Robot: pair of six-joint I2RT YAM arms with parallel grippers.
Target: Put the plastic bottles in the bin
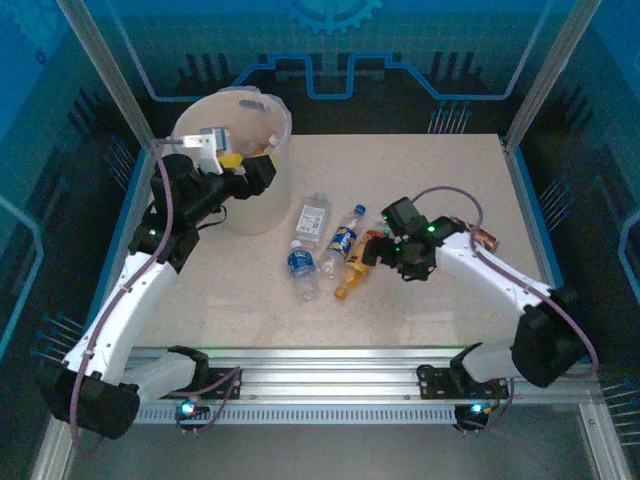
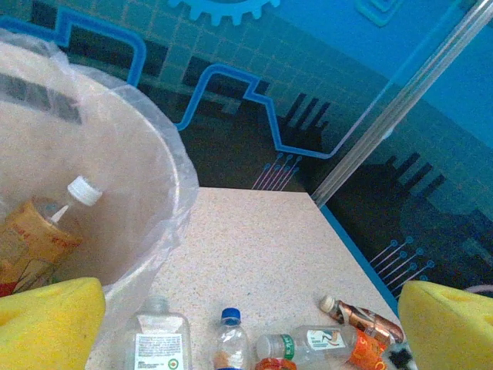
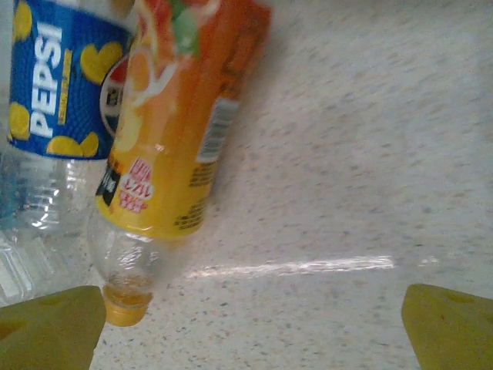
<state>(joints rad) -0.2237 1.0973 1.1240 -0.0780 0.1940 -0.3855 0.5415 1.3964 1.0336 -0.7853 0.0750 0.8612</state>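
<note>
**Top view:** The bin (image 1: 262,205) is set at the far left of the table (image 1: 450,170). Something yellow-orange is seen inside it but cannot be identified from here. The left gripper (image 1: 238,155) is positioned over the bin's mouth, jaws spread, nothing carried. The plastic bottles (image 1: 330,245) are scattered mid-table, right of the bin:
- clear square bottle (image 1: 313,215)
- Pepsi bottle (image 1: 345,238)
- blue-label bottle (image 1: 303,268)
- orange bottle (image 1: 354,272)
- brown bottle (image 1: 486,238), lying well apart near the right edge

The right gripper (image 1: 382,250) is low over the cluster, just beside the orange bottle.

**Left wrist:** The bin's clear liner is seen draped over the rim (image 2: 181,181). One white-capped bottle (image 2: 42,235) with a tan label is made out lying against the inner wall, which was a blur from above. The yellow pads (image 2: 46,324) are set wide apart at the lower corners with nothing between them. On the table past the bin the following are seen:
- the clear square bottle (image 2: 158,339)
- a blue-capped bottle (image 2: 229,339)
- a clear bottle on its side (image 2: 308,343)
- the brown bottle (image 2: 362,317)

**Right wrist:** The Pepsi bottle (image 3: 46,131) and orange bottle (image 3: 173,139) are seen lying side by side, touching, with the orange cap end nearest the camera. The label print is readable here, unlike from above. The right gripper's pads (image 3: 451,324) are wide open over the table and nothing is gripped. The orange bottle's cap lies just beside the pad at lower left of the picture, between the two.
</note>
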